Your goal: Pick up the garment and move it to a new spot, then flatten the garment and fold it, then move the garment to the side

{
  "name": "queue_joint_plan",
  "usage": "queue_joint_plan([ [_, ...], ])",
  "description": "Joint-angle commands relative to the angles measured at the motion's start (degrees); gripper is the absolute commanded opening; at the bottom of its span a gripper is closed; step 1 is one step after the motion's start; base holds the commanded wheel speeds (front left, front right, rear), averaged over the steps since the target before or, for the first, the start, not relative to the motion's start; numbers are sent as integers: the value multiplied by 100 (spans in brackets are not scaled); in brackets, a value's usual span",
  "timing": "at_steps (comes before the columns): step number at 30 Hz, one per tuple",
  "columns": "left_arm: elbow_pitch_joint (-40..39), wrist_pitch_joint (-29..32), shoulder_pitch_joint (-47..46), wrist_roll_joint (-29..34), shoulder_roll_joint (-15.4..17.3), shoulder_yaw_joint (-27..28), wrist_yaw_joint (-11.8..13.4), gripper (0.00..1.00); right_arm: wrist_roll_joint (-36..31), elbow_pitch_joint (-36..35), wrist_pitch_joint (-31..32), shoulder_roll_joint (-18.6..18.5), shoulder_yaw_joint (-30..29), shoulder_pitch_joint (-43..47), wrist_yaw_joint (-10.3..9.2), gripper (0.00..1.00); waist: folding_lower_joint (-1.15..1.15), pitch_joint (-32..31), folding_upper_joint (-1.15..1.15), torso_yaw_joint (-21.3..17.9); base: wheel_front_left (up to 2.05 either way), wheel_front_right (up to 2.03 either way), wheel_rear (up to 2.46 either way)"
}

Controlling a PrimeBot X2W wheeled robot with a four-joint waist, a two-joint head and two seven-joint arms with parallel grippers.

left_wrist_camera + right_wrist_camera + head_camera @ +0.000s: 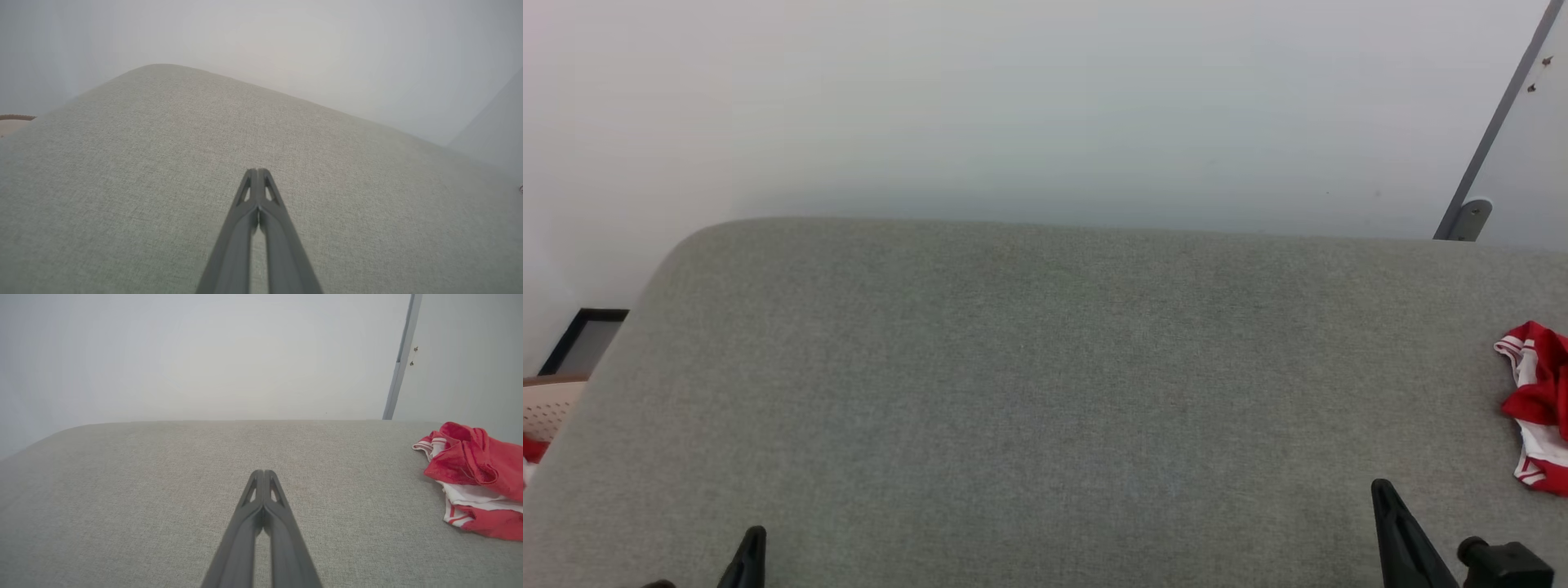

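Garment point(1538, 408) lies crumpled in a heap at the far right edge of the table point(1045, 367), red folds uppermost, with white cloth and striped trim showing beneath; the head view cuts part of it off.

Table: grey woven cover, rounded far-left corner, set against a pale wall point(1045, 98).

Left gripper point(257, 173): fingers pressed together along their length, clenched on nothing, tips over bare grey cover at the near left.

Right gripper point(264, 473): likewise clenched and empty, at the near right. The garment is off to its right and slightly further away, apart from it; between the two is bare cover.

Surroundings:
- Grey strip point(1499, 122) runs diagonally up the wall at the far right, ending in a small bracket point(1470, 218) just behind the table edge.
- Pale perforated basket point(547, 404) sits beside the table's left side, with a bit of red cloth point(533, 449) in it.
- Dark-framed panel point(584, 339) stands behind the basket, low against the wall.
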Motion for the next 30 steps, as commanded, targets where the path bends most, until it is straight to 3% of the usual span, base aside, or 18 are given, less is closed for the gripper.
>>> queue_joint_plan([
  [1, -85, 55, -133, -211, 37, 74, -1, 0, 303, -74, 65, -10, -35, -135, 0, 0, 0, 5, 0, -3, 0, 0, 0],
  [30, -147, 781, -578, -2275, -504, 332, -6, 0, 3238, 47, 773, 3, -206, -502, -3, 0, 0, 93, 0, -56, 0, 0, 0],
])
